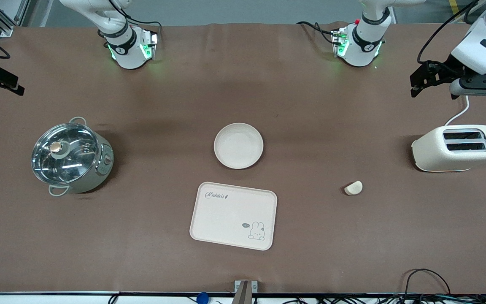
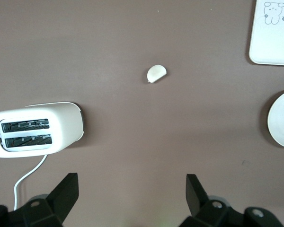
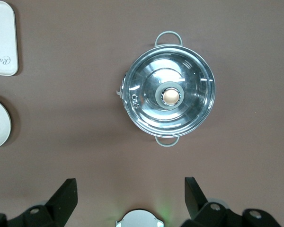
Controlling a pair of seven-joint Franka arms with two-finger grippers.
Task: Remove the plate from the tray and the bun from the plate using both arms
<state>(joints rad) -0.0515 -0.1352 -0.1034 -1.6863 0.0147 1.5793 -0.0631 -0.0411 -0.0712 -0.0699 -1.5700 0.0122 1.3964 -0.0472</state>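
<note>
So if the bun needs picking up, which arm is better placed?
Left, I'd say. The bun lies toward the left arm's end of the table, near the toaster, in sight of the open left gripper. The right gripper hangs open toward the right arm's end, by the pot.

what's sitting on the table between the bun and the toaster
Nothing: between the bun and the toaster there is only bare brown table, shown plainly in the left wrist view and the front view.
</note>
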